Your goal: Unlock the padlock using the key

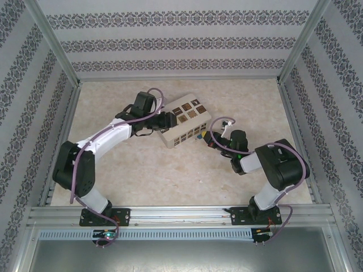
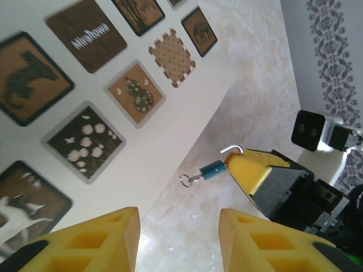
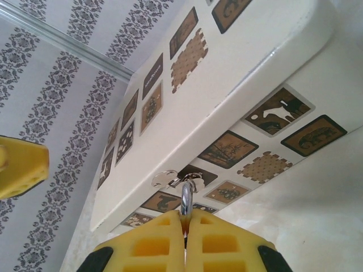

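Left arm [image 1: 108,139] angled at box [image 1: 181,120], left gripper [image 2: 178,226] parted and empty, right gripper [image 3: 185,226] clamped on padlock [image 2: 215,169]

padlock [image 2: 214,169]: shiny metal shackle, smooth teal body; box [image 3: 249,62]: glossy cream, matt wood-look squares.

patterned striped walls [image 1: 170,42] enclose a pale marbled tabletop [image 1: 170,175] edged by aluminium rails [image 1: 181,214].

Top camera looks down; both wrist cameras closely share the cream box [image 3: 244,62].
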Controlling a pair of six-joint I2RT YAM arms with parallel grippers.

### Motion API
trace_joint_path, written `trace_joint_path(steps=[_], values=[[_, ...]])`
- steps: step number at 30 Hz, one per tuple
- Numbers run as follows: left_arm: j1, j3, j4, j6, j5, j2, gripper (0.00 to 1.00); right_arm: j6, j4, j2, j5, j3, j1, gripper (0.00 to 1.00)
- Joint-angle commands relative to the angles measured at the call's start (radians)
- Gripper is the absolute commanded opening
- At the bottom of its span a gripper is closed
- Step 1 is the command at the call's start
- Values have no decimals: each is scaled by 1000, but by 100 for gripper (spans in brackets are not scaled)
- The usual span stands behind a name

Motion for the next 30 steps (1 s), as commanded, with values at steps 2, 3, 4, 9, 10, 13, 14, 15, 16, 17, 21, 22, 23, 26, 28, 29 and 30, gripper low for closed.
trace_joint_path(steps=[2, 3, 4, 9, 10, 13, 14, 15, 16, 17, 21, 22, 23, 26, 28, 29, 30], values=[[31, -60, 20, 53, -73, -93, 42, -57, -101, -98, -14, -4, 2, 0], [37, -77, 24, 59, -84, -117, 43, -68, -132, -119, -16, -2, 4, 0], [44, -98, 32, 66, -99, -143, 44, -84, -171, -145, -17, 2, 7, 0], [90, -183, 29, 111, -160, -280, 54, -170, -413, -290, -20, 36, 25, 0], [101, -195, 20, 126, -175, -308, 57, -190, -464, -320, -18, 45, 31, 0], [129, -227, -16, 180, -225, -384, 63, -241, -602, -396, -21, 72, 51, 0], [135, -236, -24, 201, -247, -411, 65, -254, -642, -416, -23, 80, 57, 0], [138, -248, -32, 223, -274, -438, 68, -264, -676, -434, -26, 90, 63, 0], [142, -258, -33, 242, -300, -461, 70, -273, -707, -448, -29, 97, 69, 0], [143, -275, -28, 269, -327, -488, 72, -283, -745, -462, -36, 107, 75, 0], [143, -341, 7, 372, -418, -596, 83, -309, -853, -492, -74, 146, 93, 0], [143, -353, 15, 393, -435, -619, 86, -314, -875, -498, -80, 155, 97, 0], [143, -369, 21, 422, -457, -644, 90, -322, -903, -501, -85, 165, 102, 0], [142, -420, 47, 496, -509, -709, 97, -343, -974, -507, -93, 190, 123, 0], [143, -463, 80, 539, -535, -745, 100, -350, -1006, -500, -98, 198, 136, 0], [144, -489, 99, 557, -546, -762, 99, -355, -1024, -495, -100, 203, 142, 0], [143, -509, 113, 568, -561, -775, 99, -358, -1038, -490, -100, 206, 150, 0]])
